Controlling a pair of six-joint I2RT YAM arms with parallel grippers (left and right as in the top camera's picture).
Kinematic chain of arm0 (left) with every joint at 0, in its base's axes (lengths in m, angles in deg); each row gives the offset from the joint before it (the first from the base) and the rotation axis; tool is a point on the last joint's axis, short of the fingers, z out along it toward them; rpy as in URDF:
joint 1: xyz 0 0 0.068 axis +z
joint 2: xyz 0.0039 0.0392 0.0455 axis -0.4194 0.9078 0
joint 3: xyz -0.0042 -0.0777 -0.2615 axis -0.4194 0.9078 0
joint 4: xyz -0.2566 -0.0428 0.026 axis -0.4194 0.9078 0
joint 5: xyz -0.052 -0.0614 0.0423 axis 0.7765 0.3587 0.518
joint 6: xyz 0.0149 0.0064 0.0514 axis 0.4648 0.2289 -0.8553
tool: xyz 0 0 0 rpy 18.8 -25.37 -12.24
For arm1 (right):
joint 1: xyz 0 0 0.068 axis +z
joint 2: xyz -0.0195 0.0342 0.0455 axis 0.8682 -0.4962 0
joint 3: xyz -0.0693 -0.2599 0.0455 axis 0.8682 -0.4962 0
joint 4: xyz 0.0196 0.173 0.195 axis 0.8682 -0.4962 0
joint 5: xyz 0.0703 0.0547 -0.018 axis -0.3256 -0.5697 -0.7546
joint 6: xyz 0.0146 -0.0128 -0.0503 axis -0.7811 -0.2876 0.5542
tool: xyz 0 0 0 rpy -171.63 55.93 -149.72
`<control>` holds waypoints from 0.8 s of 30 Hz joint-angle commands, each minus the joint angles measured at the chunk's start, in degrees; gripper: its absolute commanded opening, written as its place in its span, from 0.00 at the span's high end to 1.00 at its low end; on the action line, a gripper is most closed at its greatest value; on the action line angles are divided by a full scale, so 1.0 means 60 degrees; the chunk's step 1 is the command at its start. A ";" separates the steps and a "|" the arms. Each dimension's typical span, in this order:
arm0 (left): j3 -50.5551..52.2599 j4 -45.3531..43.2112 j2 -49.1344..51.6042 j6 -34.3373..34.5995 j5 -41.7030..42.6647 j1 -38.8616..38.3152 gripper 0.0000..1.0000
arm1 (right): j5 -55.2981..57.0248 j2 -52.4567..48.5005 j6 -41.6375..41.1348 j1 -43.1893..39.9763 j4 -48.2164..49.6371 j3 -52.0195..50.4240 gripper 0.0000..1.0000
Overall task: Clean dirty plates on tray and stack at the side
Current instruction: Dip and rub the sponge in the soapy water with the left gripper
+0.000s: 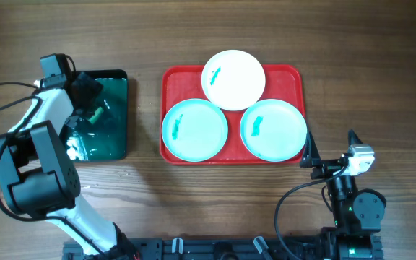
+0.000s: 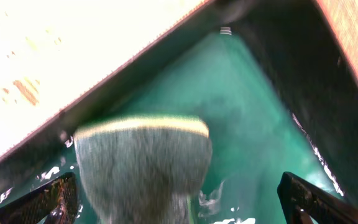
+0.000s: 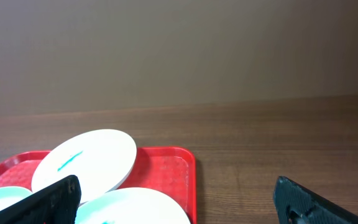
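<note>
Three plates lie on the red tray [image 1: 292,76]: a white plate [image 1: 234,78] at the back overlapping two light turquoise plates, one front left [image 1: 195,130] and one front right [image 1: 274,130]. Each has a small teal smear. My left gripper [image 1: 89,101] is open over the dark green tray [image 1: 114,123], its fingers [image 2: 179,205] wide apart either side of a grey-green sponge [image 2: 142,168]. My right gripper [image 1: 331,148] is open and empty, just off the red tray's front right corner. In the right wrist view its fingers [image 3: 176,190] frame the white plate [image 3: 86,158], a turquoise plate [image 3: 135,208] and the red tray [image 3: 166,168].
The dark green tray [image 2: 241,99] holds shiny liquid and sits left of the red tray. A black cable [image 1: 6,90] runs along the table at the far left. Bare wooden table [image 1: 381,87] lies right of the red tray.
</note>
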 commanded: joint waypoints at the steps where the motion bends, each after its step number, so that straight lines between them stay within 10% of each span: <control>1: 0.0127 -0.0295 0.0288 -0.0040 -0.0499 0.0044 0.02 | -0.0080 0.0025 -0.0142 -0.0044 0.0055 -0.0011 0.00; 4: 0.0127 -0.0404 0.0474 -0.0040 -0.0499 0.0044 0.18 | -0.0080 0.0025 -0.0138 -0.0044 0.0055 -0.0011 0.00; 9: 0.0127 -0.0215 0.0670 -0.0044 -0.0503 0.0044 0.93 | -0.0080 0.0025 -0.0138 -0.0044 0.0058 -0.0011 0.00; 13: 0.0127 0.0018 0.0659 -0.0044 -0.0499 0.0044 0.96 | -0.0080 0.0025 -0.0138 -0.0044 0.0058 -0.0011 0.00; 15: 0.0127 0.0295 0.0659 -0.0040 -0.0495 0.0044 0.95 | -0.0080 0.0025 -0.0135 -0.0044 0.0058 -0.0011 0.01; 18: 0.0127 0.0936 0.0659 -0.0044 -0.0331 0.0040 0.05 | -0.0080 0.0025 -0.0138 -0.0044 0.0058 -0.0011 0.00; 24: 0.0127 0.1978 0.0659 -0.0040 0.1166 0.0044 0.01 | -0.0080 0.0025 -0.0135 -0.0044 0.0058 -0.0011 0.00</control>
